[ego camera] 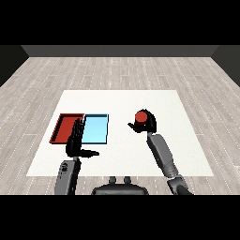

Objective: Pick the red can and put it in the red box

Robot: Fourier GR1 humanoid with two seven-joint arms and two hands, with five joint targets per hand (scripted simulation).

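red can (140, 116), red tray (63, 129), light blue tray (96, 130)

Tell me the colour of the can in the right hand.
Red. The can, held by the right hand, shows best in the head view.

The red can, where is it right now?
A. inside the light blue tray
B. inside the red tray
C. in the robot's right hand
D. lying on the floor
C: the right hand curls round the red can, off to the right of both trays.
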